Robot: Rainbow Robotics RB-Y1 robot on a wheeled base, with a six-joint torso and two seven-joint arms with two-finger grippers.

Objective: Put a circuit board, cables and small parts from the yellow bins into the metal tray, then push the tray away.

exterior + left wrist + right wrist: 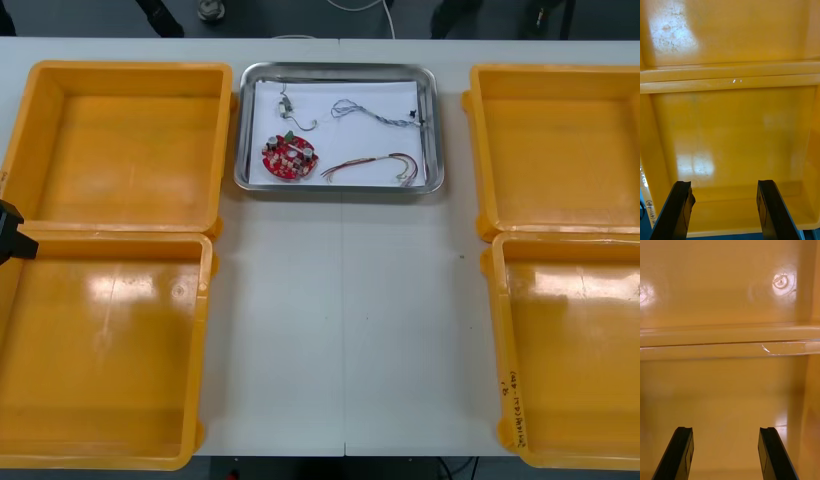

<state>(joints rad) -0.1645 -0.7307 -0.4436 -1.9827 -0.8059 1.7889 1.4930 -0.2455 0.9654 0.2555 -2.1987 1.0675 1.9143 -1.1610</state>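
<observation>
The metal tray (430, 90), white inside, stands at the far middle of the table. In it lie a round red circuit board (289, 157), a twisted blue and white cable (375, 114), a red and yellow cable (370, 165) and small metal parts (288, 108). My right gripper (725, 429) hangs open over the orange floor of a bin (730, 390), nothing between its fingers. My left gripper (724, 183) is open too, above another bin's floor (733, 127). A black part of my left arm (10, 235) shows at the table's left edge.
Two yellow bins stand on the left (130, 68) (205, 300) and two on the right (475, 150) (497, 330). A bare strip of table (345, 320) runs between them from the tray to the near edge.
</observation>
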